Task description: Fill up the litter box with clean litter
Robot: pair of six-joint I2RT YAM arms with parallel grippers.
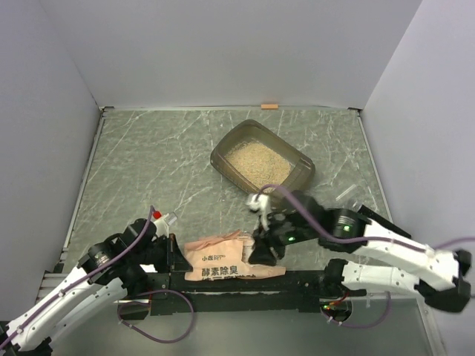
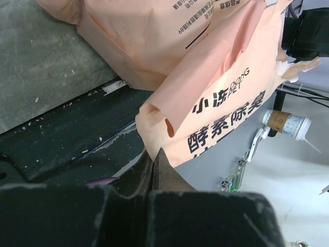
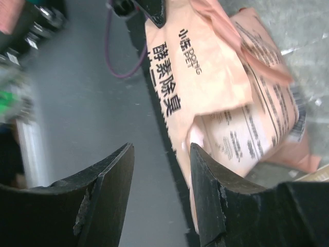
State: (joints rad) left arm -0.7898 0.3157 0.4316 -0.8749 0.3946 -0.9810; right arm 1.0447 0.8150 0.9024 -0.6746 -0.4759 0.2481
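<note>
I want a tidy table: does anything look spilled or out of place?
Yes. The orange bag lies crumpled at the table edge, partly over the black rail, one corner pinched in the left gripper. A few pale grains dot the table beside it.

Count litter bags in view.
1. The orange bag lies at the table's near edge, between the left hand and the right hand. No second one shows, though the arms hide some table.

Lab robot cell: plain white walls (image 1: 223, 52) enclosing a tabletop (image 1: 148, 163).
</note>
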